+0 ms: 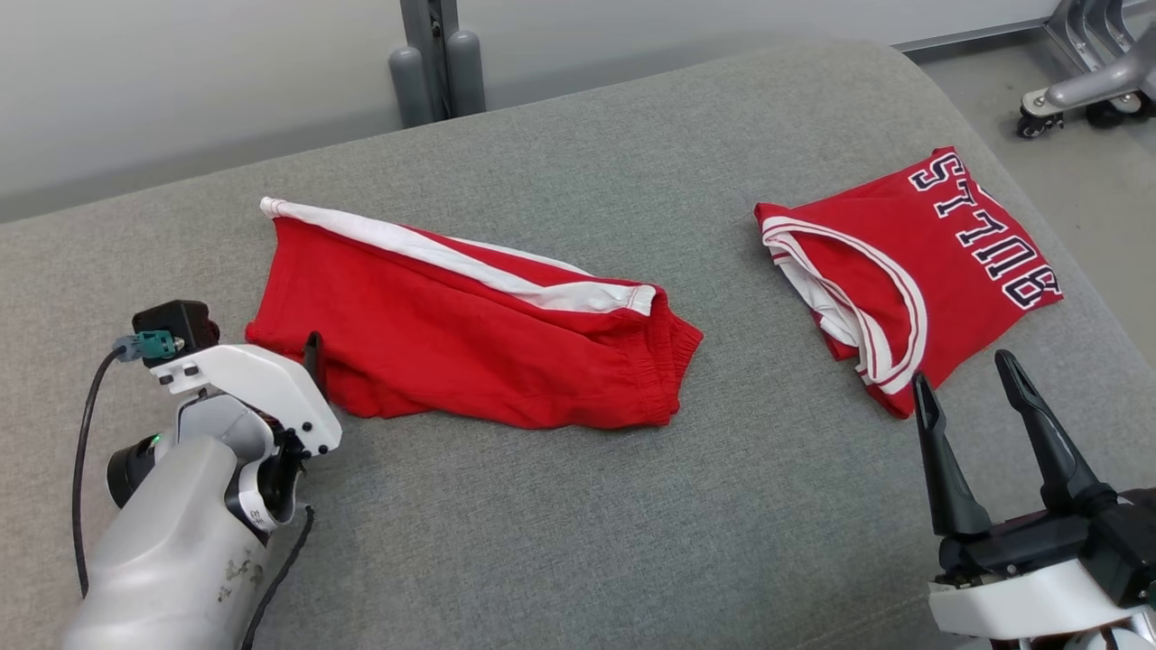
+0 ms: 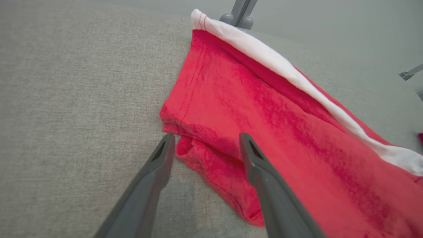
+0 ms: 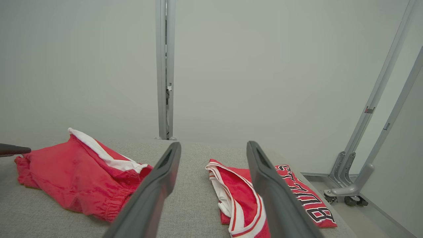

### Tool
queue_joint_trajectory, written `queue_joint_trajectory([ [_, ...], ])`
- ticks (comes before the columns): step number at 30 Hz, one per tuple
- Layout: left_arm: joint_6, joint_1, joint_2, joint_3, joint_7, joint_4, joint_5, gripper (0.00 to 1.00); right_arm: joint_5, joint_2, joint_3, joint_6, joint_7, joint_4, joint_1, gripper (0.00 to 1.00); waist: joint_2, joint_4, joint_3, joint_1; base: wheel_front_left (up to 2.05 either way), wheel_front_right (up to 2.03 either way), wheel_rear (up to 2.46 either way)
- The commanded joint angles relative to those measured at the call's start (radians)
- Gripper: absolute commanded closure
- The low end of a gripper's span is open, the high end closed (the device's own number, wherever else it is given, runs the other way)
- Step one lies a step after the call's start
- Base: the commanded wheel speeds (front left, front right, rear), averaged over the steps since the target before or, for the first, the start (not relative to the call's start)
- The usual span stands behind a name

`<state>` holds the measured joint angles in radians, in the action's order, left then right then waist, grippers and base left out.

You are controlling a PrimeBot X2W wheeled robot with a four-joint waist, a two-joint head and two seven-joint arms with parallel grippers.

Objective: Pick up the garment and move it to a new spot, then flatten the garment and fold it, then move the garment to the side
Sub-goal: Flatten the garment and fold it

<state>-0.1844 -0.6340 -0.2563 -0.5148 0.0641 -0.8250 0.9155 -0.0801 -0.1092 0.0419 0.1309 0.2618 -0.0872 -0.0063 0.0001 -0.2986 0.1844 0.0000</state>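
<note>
**Left jaws astride the hem corner of the shorts**

At the far left, my left gripper (image 2: 206, 136) stands wide and holds nothing. In its wrist view one finger lies over the bare grey padded surface (image 1: 578, 524) and the other over red cloth. The near hem corner (image 2: 172, 125) of the shorts (image 1: 470, 343) sits between them. I cannot tell whether either finger already presses the fabric.

The shorts lie left of centre on the padding, doubled over, and I take them for the garment in hand. Their long axis runs across me. The leg hems are at my left, beside that gripper, and the cloth slopes a little toward me to the gathered waistband (image 1: 673, 361) at the right end. A white stripe (image 1: 433, 253) follows the far edge.

Well apart to the right lies a red jersey (image 1: 930, 271) with lettering, folded small; I judge it needs nothing now.

At the lower right, my right gripper (image 1: 963, 366) is also spread wide and empty. Its fingers are just beside the jersey's near corner, and the waistband is well off to its left.

So the left arm is much the nearer, and the cloth runs away from it to the right. A pinch at this corner would catch one end only; I expect the rest to trail unless the right arm crosses to the waistband.
</note>
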Motion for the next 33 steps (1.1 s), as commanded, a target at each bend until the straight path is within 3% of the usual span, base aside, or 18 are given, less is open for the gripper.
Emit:
queue_joint_trajectory([
  [1, 0.012, -0.026, 0.002, 0.014, 0.011, -0.018, 0.016, 0.0, -0.008, 0.001, -0.003, 0.0, 0.004, 0.003, 0.009, 0.0, -0.0001, -0.007, 0.002, 0.0, 0.0, 0.0, 0.0],
  [6, 0.027, -0.056, 0.024, 0.048, 0.066, -0.07, 0.074, 0.0, -0.015, 0.007, 0.014, 0.0, 0.004, 0.016, 0.015, 0.0, -0.0001, -0.014, 0.003, 0.0, 0.0, 0.0, 0.0],
  [11, 0.003, -0.103, 0.015, 0.007, 0.2, -0.157, 0.064, 0.0, -0.021, 0.005, 0.029, 0.0, 0.004, 0.022, -0.004, 0.0, -0.0001, -0.021, 0.01, 0.0, 0.0, 0.0, 0.0],
  [21, 0.009, -0.149, 0.022, -0.005, 0.237, -0.219, 0.061, 0.0, -0.039, 0.007, 0.057, 0.0, 0.004, 0.043, -0.016, 0.0, -0.0001, -0.046, 0.022, 0.0, 0.0, 0.0, 0.0],
  [22, 0.016, -0.146, 0.022, -0.011, 0.239, -0.225, 0.057, 0.71, -0.043, 0.008, 0.058, 0.0, 0.004, 0.045, -0.016, 0.0, -0.0001, -0.048, 0.023, 0.0, 0.0, 0.0, 0.0],
  [23, 0.022, -0.143, 0.023, -0.01, 0.233, -0.23, 0.059, 1.0, -0.045, 0.009, 0.057, 0.0, 0.004, 0.046, -0.017, 0.0, -0.0001, -0.048, 0.024, 0.0, 0.0, 0.0, 0.0],
  [27, 0.075, -0.119, 0.031, 0.006, 0.191, -0.215, 0.081, 1.0, -0.05, 0.015, 0.043, 0.0, 0.004, 0.043, -0.004, 0.0, -0.0001, -0.033, 0.026, 0.0, 0.0, 0.0, 0.0],
  [33, 0.122, -0.046, 0.036, 0.041, -0.001, -0.123, 0.09, 1.0, -0.054, 0.016, 0.011, 0.0, 0.004, 0.045, 0.029, 0.0, -0.0001, 0.043, 0.003, 0.0, 0.0, 0.0, 0.0],
])
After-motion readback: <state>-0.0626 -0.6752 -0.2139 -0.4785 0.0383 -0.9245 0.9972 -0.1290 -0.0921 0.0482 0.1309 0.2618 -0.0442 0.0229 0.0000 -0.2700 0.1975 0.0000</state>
